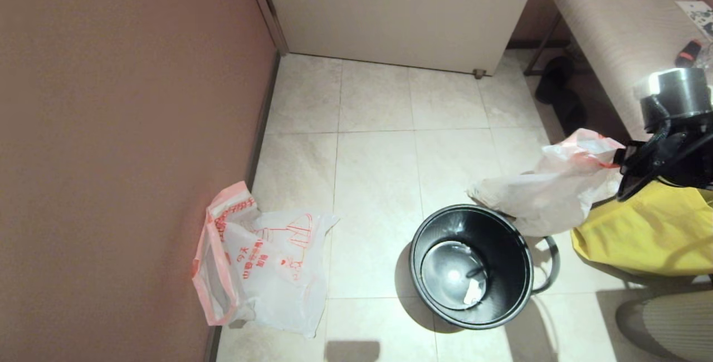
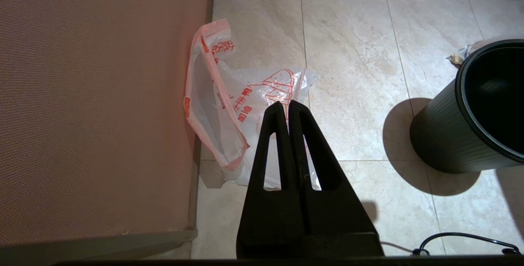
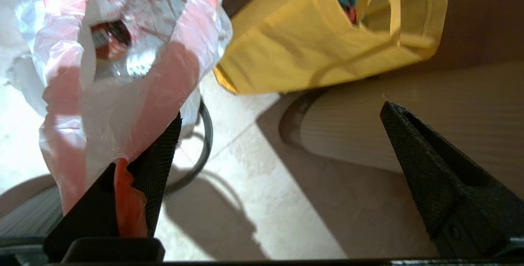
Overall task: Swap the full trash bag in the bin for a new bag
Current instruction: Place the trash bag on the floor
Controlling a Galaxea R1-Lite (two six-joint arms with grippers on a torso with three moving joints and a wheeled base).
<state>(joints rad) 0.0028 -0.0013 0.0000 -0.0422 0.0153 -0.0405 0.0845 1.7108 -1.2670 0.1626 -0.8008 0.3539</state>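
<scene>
Rubbish bag (image 1: 548, 192), limp and light, drapes beside the empty bin (image 1: 470, 266), snagged on one finger of the spread right claw (image 3: 282, 135), while the new bag (image 1: 267, 262), thin and slippery, waits by the wall, best pinched at its pink handles, left claw (image 2: 285, 108) pressed together.

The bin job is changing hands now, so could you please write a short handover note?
Right hand: open, beside the yellow bag; the full trash bag drapes over one finger.
Left hand: shut, parked above the new bag.
Full trash bag is out, lying behind the bin, against the yellow bag. New bag lies by the wall; grey ring is off the bin.
Left: free the right hand, line the bin.
</scene>
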